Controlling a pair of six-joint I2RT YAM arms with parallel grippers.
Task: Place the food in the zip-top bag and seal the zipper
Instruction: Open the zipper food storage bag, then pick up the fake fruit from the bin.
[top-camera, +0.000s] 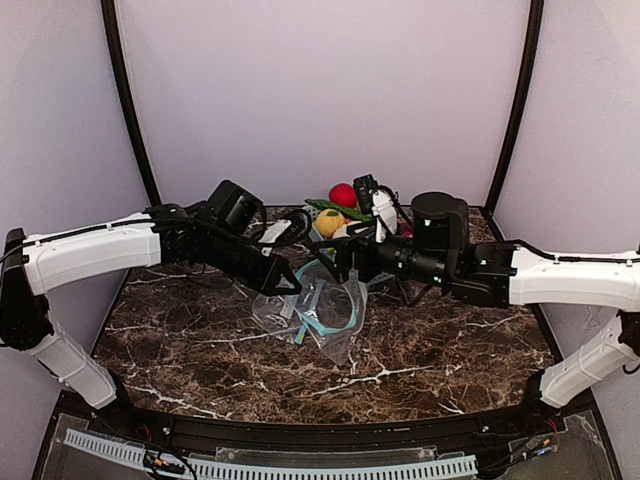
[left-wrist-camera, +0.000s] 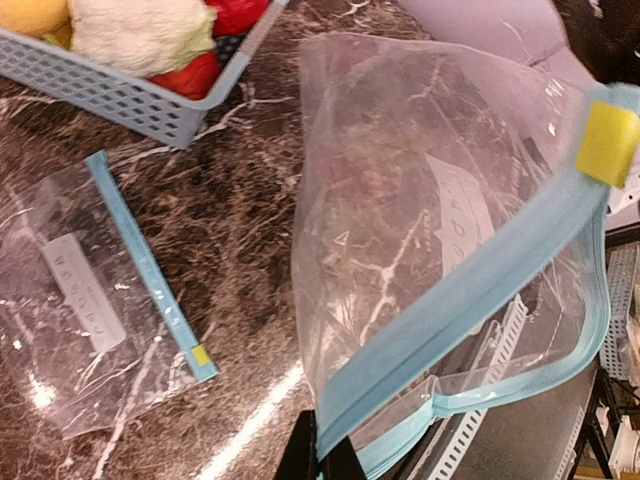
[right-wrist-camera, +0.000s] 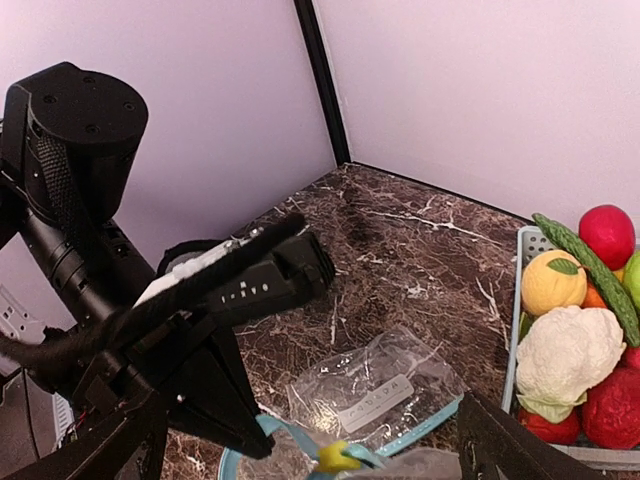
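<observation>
Pinching the zip-top bag (left-wrist-camera: 420, 230) by its rim, the left end effector (left-wrist-camera: 320, 460) props its mouth open so the wide, empty right end effector (right-wrist-camera: 310, 445) can load food (right-wrist-camera: 552, 283).

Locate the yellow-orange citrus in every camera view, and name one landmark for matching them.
Top external: yellow-orange citrus at upper centre, below-left of the red fruit.
Left wrist: top-left corner, cropped, in the basket beside the cauliflower.
Right wrist: right side, just above the cauliflower.
Shared landmark: the blue-zippered zip-top bag.
</observation>
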